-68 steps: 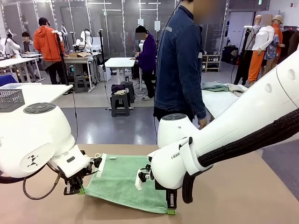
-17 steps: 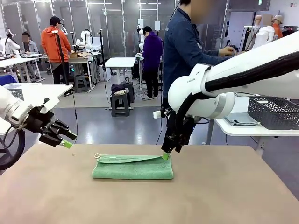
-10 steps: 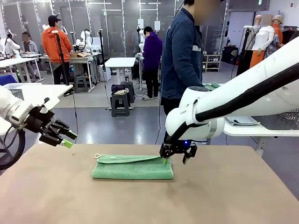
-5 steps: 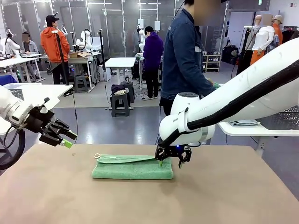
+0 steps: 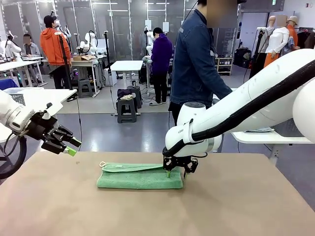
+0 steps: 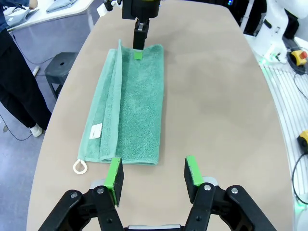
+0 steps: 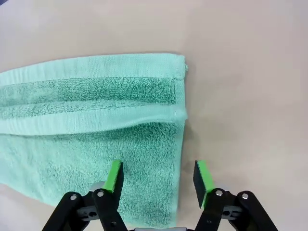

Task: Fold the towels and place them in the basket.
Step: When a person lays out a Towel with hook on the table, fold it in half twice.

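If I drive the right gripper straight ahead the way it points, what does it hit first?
The green towel, at its short end; the right gripper straddles that edge, with bare table under one finger. Closeness unclear.

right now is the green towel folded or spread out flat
Folded. The green towel lies as a narrow strip in stacked layers. Both wrist views show a hemmed edge doubled over along its length.

Left tool (image 5: 72, 147) aloft, jaws apart, right arm stretched inward, right tool (image 5: 177, 172) low, jaws apart
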Robot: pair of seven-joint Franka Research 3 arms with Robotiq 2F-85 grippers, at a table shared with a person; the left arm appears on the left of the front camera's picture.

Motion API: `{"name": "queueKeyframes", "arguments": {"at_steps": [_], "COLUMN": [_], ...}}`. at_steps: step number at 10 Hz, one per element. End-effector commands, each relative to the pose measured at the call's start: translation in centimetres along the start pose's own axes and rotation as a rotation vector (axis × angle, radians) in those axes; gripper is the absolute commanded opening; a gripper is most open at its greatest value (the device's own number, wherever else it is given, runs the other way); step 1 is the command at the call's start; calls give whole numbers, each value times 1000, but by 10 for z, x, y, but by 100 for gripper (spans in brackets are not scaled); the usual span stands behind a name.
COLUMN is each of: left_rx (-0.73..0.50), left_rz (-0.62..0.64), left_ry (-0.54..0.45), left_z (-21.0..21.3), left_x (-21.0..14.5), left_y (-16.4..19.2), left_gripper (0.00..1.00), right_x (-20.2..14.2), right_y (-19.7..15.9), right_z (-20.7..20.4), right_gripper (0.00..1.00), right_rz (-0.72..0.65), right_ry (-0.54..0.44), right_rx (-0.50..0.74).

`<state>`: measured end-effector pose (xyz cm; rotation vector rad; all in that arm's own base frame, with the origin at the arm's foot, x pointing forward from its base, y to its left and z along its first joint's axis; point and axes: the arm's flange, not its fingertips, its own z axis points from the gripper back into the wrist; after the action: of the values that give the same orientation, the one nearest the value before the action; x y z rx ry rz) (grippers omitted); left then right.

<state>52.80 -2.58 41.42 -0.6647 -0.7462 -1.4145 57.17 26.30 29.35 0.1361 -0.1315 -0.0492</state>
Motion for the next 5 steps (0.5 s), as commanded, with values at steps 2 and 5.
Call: {"name": "queueKeyframes", "arguments": {"at_steps": [2, 5], "left_rx": [0, 0], "left_rz": [-7, -7], "left_ry": [7, 7], "left_z": [1, 1], "left_x": [2, 2], "left_y": [-1, -1], "left_gripper": [65, 65], "right_x": [2, 1], "right_y": [8, 11], "right_z": [-10, -16], "right_gripper": [67, 32], "right_rz": [-10, -19], "right_ry": [-44, -33], "right_rx": [-45, -68]}}
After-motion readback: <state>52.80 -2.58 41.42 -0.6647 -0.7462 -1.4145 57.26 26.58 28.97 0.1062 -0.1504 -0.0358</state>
